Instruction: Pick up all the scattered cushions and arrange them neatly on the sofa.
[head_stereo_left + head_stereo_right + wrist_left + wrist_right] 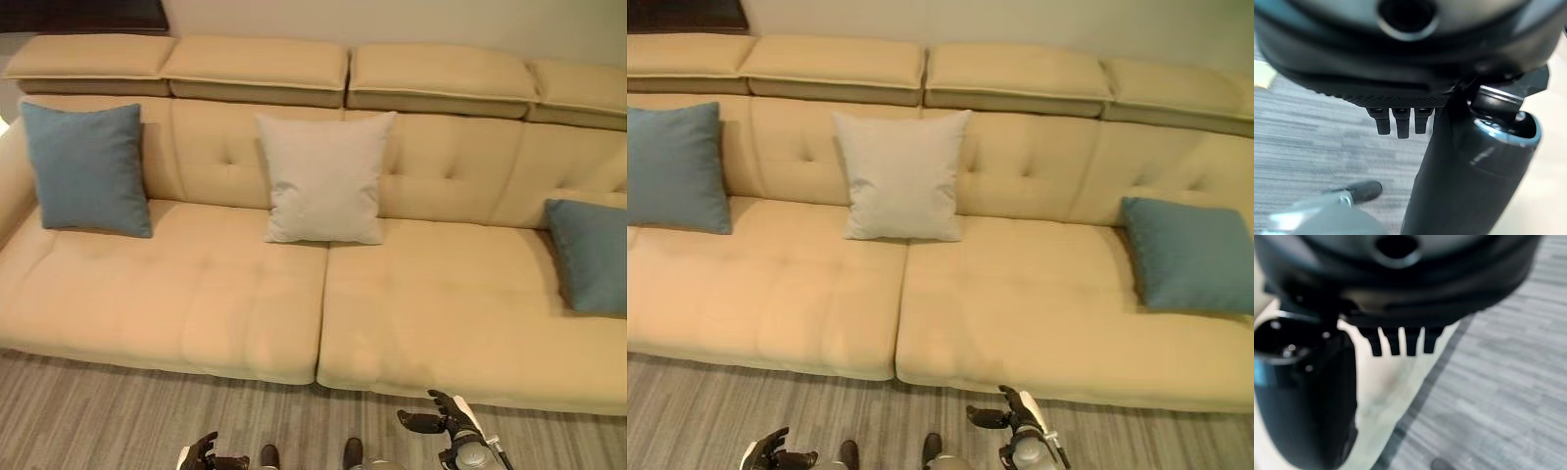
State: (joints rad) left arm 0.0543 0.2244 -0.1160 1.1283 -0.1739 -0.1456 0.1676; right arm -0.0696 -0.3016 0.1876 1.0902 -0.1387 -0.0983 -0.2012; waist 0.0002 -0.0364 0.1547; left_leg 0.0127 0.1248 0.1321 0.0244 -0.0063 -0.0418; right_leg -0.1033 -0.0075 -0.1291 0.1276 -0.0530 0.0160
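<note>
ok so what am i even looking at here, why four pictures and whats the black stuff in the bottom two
It is a humanoid robot standing in front of a beige sofa. The top two pictures come from a stereo camera on its head, looking down. On the sofa, a blue cushion leans at the robot's left end, a pale grey cushion in the middle and another blue cushion at the right end. At the bottom edge are its dark left hand and right hand, over a grey striped carpet.

The bottom two pictures come from cameras on each wrist. The black bulk is the hand itself, seen very close, fingers hanging straight. Both hands are open and hold nothing.
</note>
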